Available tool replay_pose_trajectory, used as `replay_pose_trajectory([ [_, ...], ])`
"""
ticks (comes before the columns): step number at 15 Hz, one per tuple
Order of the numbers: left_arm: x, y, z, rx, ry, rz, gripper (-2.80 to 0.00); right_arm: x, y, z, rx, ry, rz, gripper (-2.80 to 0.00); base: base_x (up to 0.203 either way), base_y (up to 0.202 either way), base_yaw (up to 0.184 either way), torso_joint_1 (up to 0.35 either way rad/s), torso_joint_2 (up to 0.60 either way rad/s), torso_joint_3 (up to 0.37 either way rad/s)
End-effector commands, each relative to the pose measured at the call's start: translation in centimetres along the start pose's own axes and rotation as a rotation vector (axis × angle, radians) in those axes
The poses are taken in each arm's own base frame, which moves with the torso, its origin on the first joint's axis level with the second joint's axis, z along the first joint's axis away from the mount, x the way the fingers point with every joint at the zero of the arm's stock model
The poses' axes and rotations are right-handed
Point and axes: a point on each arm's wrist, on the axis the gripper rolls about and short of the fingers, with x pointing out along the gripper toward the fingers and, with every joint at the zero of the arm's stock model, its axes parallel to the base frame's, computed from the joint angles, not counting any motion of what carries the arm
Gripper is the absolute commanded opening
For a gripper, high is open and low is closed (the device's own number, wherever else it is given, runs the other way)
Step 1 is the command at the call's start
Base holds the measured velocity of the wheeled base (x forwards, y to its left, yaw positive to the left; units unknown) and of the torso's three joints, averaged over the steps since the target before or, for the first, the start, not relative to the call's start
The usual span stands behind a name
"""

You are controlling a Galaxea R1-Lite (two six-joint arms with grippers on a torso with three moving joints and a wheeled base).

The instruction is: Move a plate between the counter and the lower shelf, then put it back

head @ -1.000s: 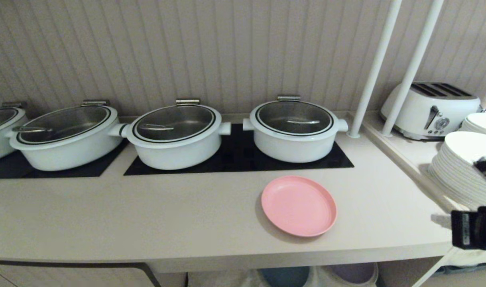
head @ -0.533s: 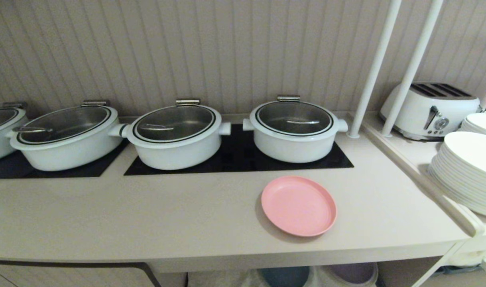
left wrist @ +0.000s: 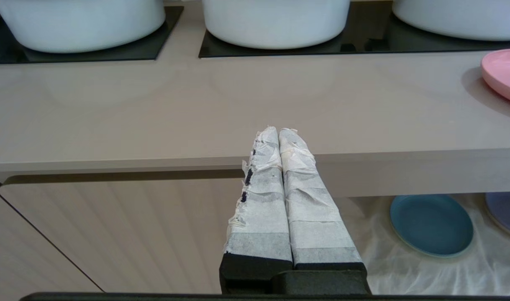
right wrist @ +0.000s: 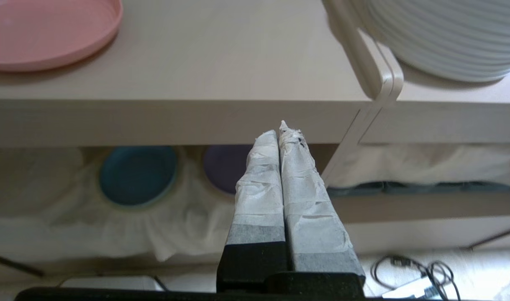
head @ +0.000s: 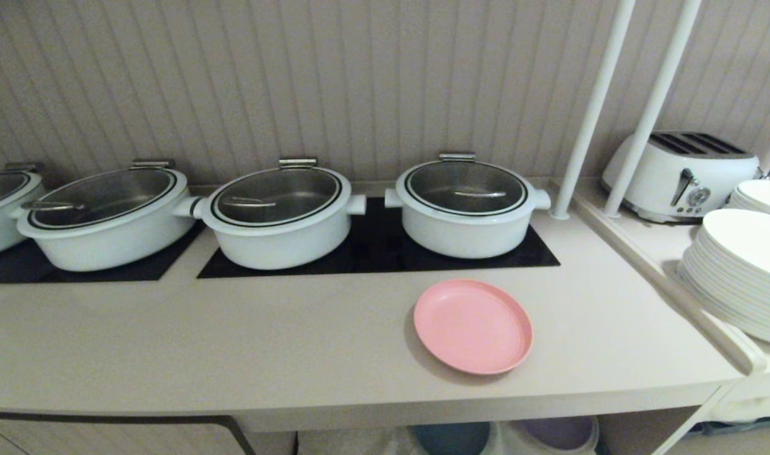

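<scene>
- One round pink plate (head: 473, 327) is being seen lying on the long beige counter (head: 233, 341).
- Four white pots (head: 465, 205) are being counted behind it.
- Both the left gripper (left wrist: 279, 133) and the right gripper (right wrist: 281, 130) are being kept pressed closed, with nothing held.

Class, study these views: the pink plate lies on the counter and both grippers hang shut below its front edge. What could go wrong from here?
1. The plate lies flat on the counter, and its low rim might let shut fingers slip when it is picked up.
2. The right gripper sits below the counter edge, so rising could knock it.
3. A blue plate and a purple plate occupy the lower shelf, so shelf room may be tight.
</scene>
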Motion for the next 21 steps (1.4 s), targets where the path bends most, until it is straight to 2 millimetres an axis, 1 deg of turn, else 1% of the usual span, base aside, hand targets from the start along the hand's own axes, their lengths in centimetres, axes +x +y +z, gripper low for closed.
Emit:
replay_pose_trajectory([
  [1,0.0,0.0,0.0,0.000,-0.001,0.000,-2.80,-0.7,0.0,-0.4,0.004,-0.084,0.003,-2.80,0.000,0.000,0.000,0.000,0.00,0.000],
  [5,0.0,0.0,0.0,0.000,-0.001,0.000,-2.80,-2.1,0.1,-1.6,0.024,-0.189,0.063,-2.80,0.000,0.000,0.000,0.000,0.00,0.000],
  [6,0.0,0.0,0.0,0.000,-0.001,0.000,-2.80,-2.1,0.1,-1.5,0.052,-0.220,0.071,-2.80,0.000,0.000,0.000,0.000,0.00,0.000],
  [21,0.0,0.0,0.0,0.000,-0.001,0.000,-2.80,-2.1,0.1,-1.6,0.054,-0.207,0.069,-2.80,0.000,0.000,0.000,0.000,0.00,0.000],
])
